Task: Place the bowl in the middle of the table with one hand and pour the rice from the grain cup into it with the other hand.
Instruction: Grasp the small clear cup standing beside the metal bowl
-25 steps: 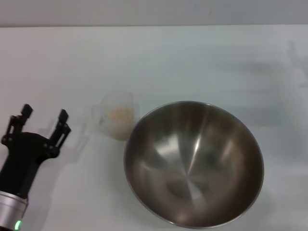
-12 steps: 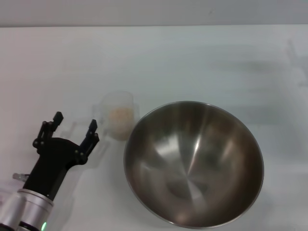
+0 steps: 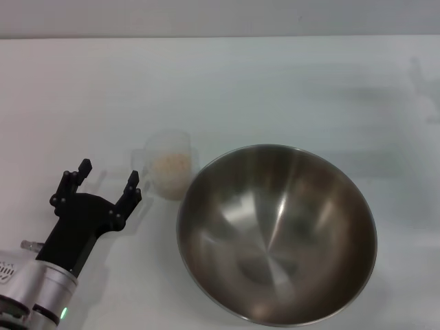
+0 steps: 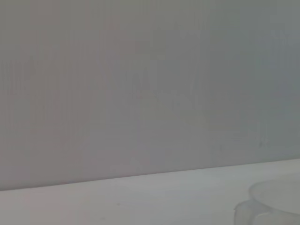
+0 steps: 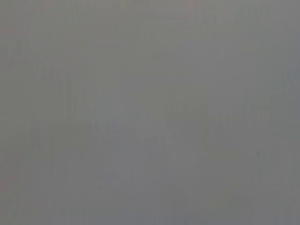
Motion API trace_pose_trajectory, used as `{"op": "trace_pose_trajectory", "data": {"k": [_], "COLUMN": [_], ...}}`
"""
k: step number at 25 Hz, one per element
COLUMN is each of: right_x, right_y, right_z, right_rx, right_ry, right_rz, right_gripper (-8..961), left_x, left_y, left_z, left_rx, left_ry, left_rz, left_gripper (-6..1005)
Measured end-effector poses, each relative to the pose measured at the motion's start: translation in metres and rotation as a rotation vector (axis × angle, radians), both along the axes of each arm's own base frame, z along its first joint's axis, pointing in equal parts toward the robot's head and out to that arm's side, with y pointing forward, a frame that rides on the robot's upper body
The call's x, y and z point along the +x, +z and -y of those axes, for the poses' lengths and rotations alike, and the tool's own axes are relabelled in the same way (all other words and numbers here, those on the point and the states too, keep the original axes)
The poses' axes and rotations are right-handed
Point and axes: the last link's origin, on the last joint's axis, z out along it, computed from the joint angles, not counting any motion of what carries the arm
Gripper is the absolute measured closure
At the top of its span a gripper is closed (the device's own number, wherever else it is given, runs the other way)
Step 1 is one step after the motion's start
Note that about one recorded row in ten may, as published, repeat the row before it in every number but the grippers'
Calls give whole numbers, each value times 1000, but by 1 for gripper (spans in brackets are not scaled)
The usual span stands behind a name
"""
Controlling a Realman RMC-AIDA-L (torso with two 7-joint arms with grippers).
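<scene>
The steel bowl [image 3: 277, 232] stands empty on the white table [image 3: 275, 89], right of centre and near the front. The translucent grain cup [image 3: 167, 172] stands upright just left of the bowl's rim, with beige rice [image 3: 170, 163] inside and its handle toward my left gripper. My left gripper [image 3: 108, 180] is open and empty, a little left of the cup and apart from it. The cup's rim and handle also show in the left wrist view [image 4: 274, 201]. The right gripper is out of view.
The table's far edge [image 3: 220, 37] meets a grey wall. The right wrist view shows only plain grey.
My left gripper moved right toward the cup between one second and half a second ago, then barely shifted. The cup and bowl have not moved.
</scene>
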Motion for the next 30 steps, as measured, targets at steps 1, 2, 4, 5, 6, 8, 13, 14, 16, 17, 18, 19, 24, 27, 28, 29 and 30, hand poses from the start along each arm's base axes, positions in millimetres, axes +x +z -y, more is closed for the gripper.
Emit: {"op": "trace_pose_trajectory", "data": {"k": [1,2,4,5,6,8,13,14,16,17,18,19,24,27,28,29,30], "right_x": [0,0,0,1,0,0,0,0,1,2,3,3,3,2,2,2,2], "right_y": [0,0,0,0,0,0,0,1,1,2,3,3,3,2,2,2,2], "right_z": [0,0,1,1,1,1,1,2,2,2,2,2,2,2,2,2,2], "right_rx": [0,0,1,1,2,3,4,5,8,12,17,17,19,19,18,17,17], "right_ry": [-1,-1,-1,-1,1,3,3,3,0,-3,-9,-9,-8,-6,-6,-7,-7], "right_rz": [0,0,-1,-1,-1,-1,-2,-3,-6,-9,-14,-14,-17,-17,-17,-17,-17], "right_gripper": [245,245,245,245,245,245,245,245,245,245,245,245,245,245,245,245,245], "left_x": [0,0,0,0,0,0,0,0,0,0,0,0,-1,-1,-1,-1,-1], "left_y": [0,0,0,0,0,-1,-1,0,0,1,1,1,1,2,2,2,2], "left_z": [-1,-3,-5,-6,-8,-10,-15,-16,-18,-19,-21,-21,-26,-29,-30,-31,-31], "left_rx": [0,-1,-6,-8,-10,-16,-19,-17,-15,-14,-16,-16,-20,-17,-17,-16,-16], "left_ry": [-1,-3,-3,-4,-6,-9,-6,-6,-7,-6,-3,-3,7,15,16,19,19], "left_rz": [-1,-3,-8,-10,-15,-22,-28,-28,-32,-34,-37,-37,-43,-43,-42,-40,-40], "left_gripper": [212,212,213,213,213,213,214,214,214,215,215,215,216,216,216,217,217]}}
